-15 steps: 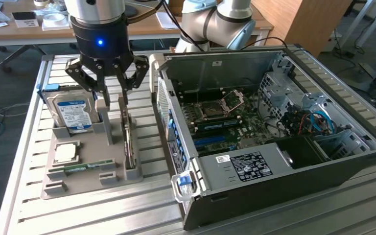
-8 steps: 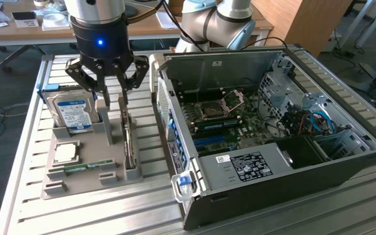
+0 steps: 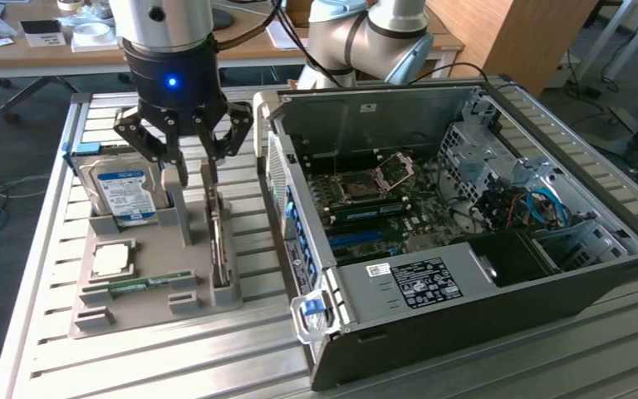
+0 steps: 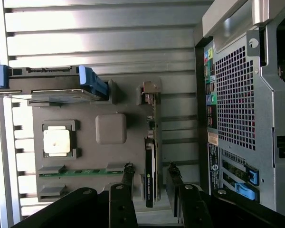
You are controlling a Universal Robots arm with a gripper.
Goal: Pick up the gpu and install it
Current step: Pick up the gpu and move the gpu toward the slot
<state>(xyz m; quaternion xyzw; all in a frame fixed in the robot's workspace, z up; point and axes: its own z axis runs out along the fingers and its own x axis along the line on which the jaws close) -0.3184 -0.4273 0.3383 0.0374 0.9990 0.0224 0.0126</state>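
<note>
Your claw (image 4: 150, 167) stands apart, straddling the gpu (image 4: 149, 185) upright in the tray (image 4: 85, 152). Hard drive (image 3: 122, 193), processor (image 3: 112, 259), memory stick (image 3: 147, 284) share it.

I'm seeing the slatted metal bench (image 3: 186, 366) carrying two things directly on its slats: a grey parts tray (image 3: 130, 320) sitting toward the edge on the exterior view's left, and an open computer case (image 3: 497, 324) lying on its side just beside it, reaching toward the opposite edge.
</note>
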